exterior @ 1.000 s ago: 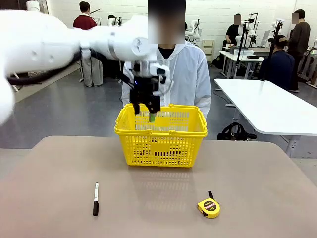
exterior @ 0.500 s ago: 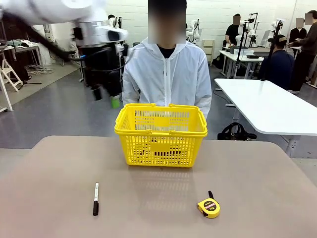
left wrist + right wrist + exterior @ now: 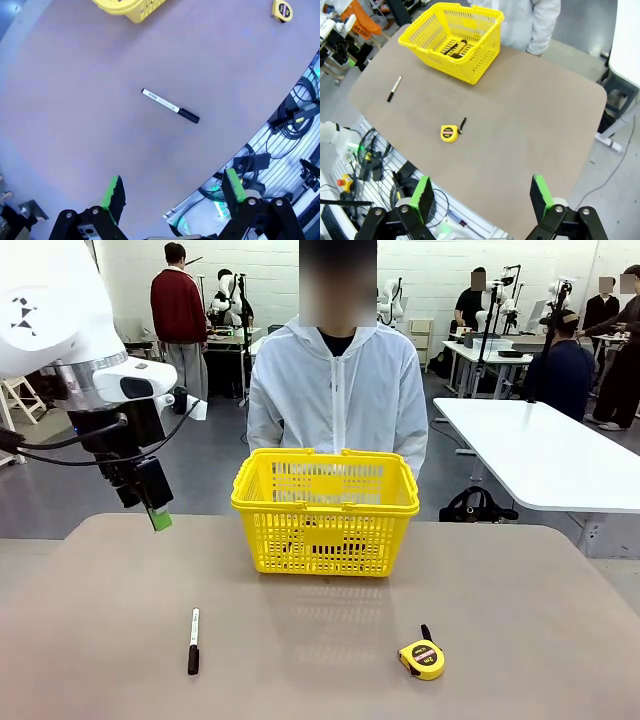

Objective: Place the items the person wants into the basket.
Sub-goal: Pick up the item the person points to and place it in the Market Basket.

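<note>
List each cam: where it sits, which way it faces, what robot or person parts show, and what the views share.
Front: between the arms, facing the person across the table; left gripper at picture left.
Left wrist: high, looking down past its open fingers at the white-and-black pen.
Right wrist: high over the table, open fingers at bottom.
Shared: basket, tape measure, that pen.

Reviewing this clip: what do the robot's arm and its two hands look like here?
The left arm is glossy white with a small black emblem, a grey ring at the wrist and black cables looping beside it. Its left hand is black and boxy with bright green pads. The right hand matches: black two-finger linkage with silver bolts and green pads.
</note>
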Robot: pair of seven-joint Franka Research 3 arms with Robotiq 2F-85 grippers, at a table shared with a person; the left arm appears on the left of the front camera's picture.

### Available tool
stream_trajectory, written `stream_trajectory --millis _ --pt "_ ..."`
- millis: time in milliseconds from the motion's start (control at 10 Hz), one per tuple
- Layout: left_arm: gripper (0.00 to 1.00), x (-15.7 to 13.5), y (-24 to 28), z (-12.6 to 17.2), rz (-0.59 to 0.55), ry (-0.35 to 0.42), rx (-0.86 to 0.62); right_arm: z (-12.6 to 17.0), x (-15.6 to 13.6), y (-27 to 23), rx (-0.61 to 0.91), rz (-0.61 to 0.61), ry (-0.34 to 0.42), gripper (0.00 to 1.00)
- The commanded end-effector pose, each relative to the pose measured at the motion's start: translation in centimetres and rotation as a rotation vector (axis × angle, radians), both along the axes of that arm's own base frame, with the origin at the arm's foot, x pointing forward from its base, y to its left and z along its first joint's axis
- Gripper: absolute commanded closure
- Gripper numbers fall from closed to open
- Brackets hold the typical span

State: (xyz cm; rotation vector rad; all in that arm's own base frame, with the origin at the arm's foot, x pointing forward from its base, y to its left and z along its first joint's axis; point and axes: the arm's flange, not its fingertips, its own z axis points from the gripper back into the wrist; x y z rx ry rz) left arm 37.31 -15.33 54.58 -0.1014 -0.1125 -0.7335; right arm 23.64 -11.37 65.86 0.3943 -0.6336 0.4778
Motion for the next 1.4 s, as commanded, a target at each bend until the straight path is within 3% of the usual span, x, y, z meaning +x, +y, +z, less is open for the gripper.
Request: stream_trajectory --millis 0,100,700,800,900,1100,1200,1300 --pt "0.0 1.4 -0.5 -0.3 0.027 0.017 0.002 -0.4 0.0 0.2 0.001 0.008 0.0 0.0" --pt "0.0 0.0 0.0 0.0 0.0 0.0 0.0 -0.4 0.0 0.2 0.001 0.008 0.0 0.0" --pt "0.0 0.1 -0.3 -0.1 -0.002 0.003 0.0 -0.4 0.0 0.2 0.001 0.008 0.0 0.0" --pt "0.0 1.0 2.4 1.7 -0.096 -0.018 -0.072 -0.4 0.0 0.2 0.001 0.008 0.0 0.0" --pt "0.0 -1.1 6.2 2.8 -0.106 -0.077 -0.17 -0.4 0.0 0.2 0.001 0.008 0.0 0.0" --pt "0.0 0.1 14.2 7.2 -0.227 -0.166 -0.284 -0.4 0.0 0.2 0.001 0.008 0.0 0.0" --pt "0.0 -3.5 17.0 7.1 -0.224 -0.222 -0.359 -0.4 0.0 0.2 0.001 0.008 0.0 0.0" --pt "0.0 -4.6 19.7 7.7 -0.25 -0.236 -0.403 -0.4 0.0 0.2 0.001 0.008 0.0 0.0"
